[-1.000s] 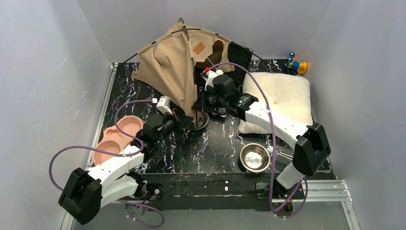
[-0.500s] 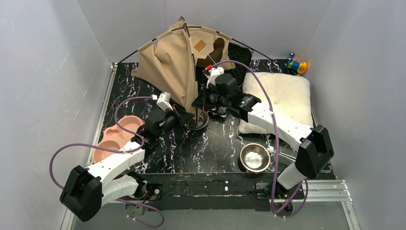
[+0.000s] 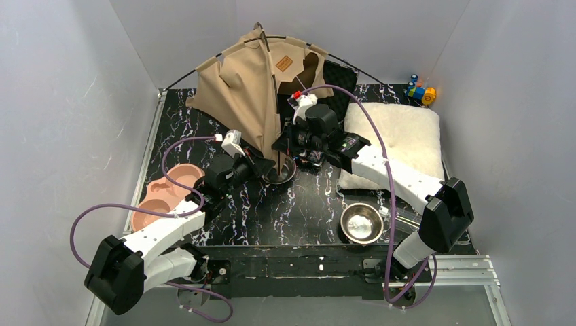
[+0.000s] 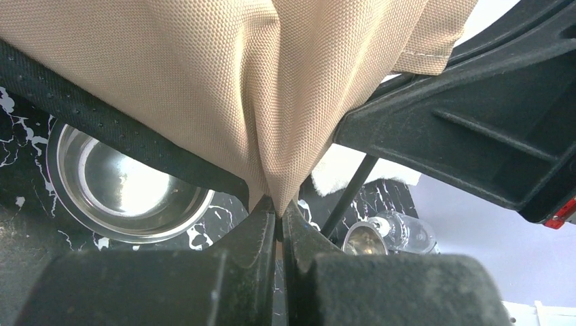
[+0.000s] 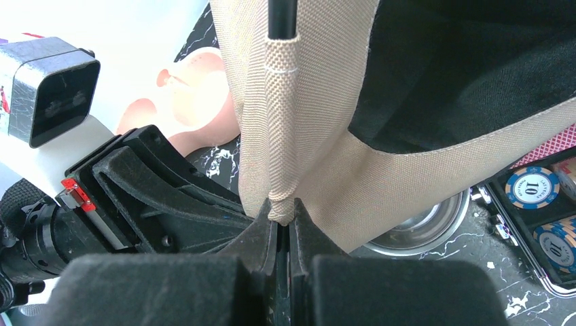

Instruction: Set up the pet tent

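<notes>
- pet tent (image 3: pixel 248 92) half up at back-centre of black marbled table (image 3: pixel 306 204), tan fabric sagging, near corner hanging over a steel bowl (image 4: pixel 122 183)
- left gripper (image 4: pixel 279 216) clamped tight on a pinch of tent fabric at that low corner
- right gripper (image 5: pixel 284 221) closed tight on sleeve end below black pole (image 5: pixel 282 17), just beside the left
- white cushion (image 3: pixel 401 132) right of tent
- second steel bowl (image 3: pixel 361 222) near front
- pink double dish (image 3: pixel 165 197) at left edge

coarse-woven matt tan canvas tent (image 4: pixel 204 68); shiny metal bowl (image 3: pixel 361 222); glossy black marbled table (image 3: pixel 306 204); fluffy white cushion (image 3: pixel 401 132).
</notes>
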You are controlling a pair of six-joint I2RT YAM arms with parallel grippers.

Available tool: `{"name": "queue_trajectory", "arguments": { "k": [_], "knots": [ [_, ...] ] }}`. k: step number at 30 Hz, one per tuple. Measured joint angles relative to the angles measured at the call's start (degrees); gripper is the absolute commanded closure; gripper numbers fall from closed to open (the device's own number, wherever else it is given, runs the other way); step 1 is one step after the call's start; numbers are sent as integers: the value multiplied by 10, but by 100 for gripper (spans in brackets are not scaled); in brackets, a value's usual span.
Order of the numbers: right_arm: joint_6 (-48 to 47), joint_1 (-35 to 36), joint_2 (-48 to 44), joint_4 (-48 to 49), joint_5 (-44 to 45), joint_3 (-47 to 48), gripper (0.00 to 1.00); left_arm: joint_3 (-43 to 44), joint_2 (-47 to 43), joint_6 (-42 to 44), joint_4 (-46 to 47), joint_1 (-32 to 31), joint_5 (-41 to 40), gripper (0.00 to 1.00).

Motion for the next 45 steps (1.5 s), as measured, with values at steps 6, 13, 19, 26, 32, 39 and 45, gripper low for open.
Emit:
{"name": "queue_trajectory", "arguments": {
  "k": [6, 13, 19, 26, 32, 39, 45],
  "knots": [
    [0, 0, 1, 6, 2, 0, 99, -3, -2, 1, 6, 0, -2, 100],
    [13, 0, 12, 15, 2, 1, 99, -20, -10, 2, 22, 0, -10, 100],
    [26, 0, 15, 18, 8, 2, 99, -24, -12, 3, 28, 0, -14, 100],
    [28, 0, 18, 27, 10, 2, 99, -26, -17, 2, 30, 0, -16, 100],
    [24, 0, 19, 35, 10, 2, 99, -26, -24, 2, 28, 0, -19, 100],
    [9, 0, 19, 44, 10, 1, 99, -26, -33, 0, 23, 0, -22, 100],
    [1, 0, 19, 66, 9, -4, 99, -22, -40, -10, 17, 0, -24, 100]
  ]
}}
